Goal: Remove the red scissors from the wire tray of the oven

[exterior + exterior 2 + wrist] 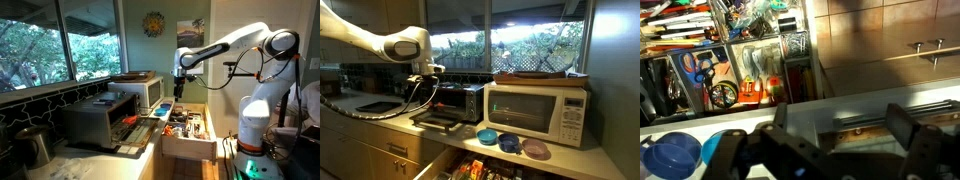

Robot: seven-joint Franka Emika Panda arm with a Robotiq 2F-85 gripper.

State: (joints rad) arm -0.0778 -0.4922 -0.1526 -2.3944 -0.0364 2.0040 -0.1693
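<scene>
My gripper (pixel 180 88) open, empty, above drawer (pixel 188 128); red scissors (pixel 129 119) at its 8 o'clock, apparently on wire tray (pixel 120 125) in oven (pixel 90 122). Risk: I snag wires, or grab drawer clutter (pixel 750 60) instead.

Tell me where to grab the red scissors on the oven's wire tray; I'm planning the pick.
Probably the red handles, from above and in front, over the dropped door: the red scissors show only as a small spot near the open front of the oven, whose roof blocks the back. Blade direction cannot be told.
</scene>
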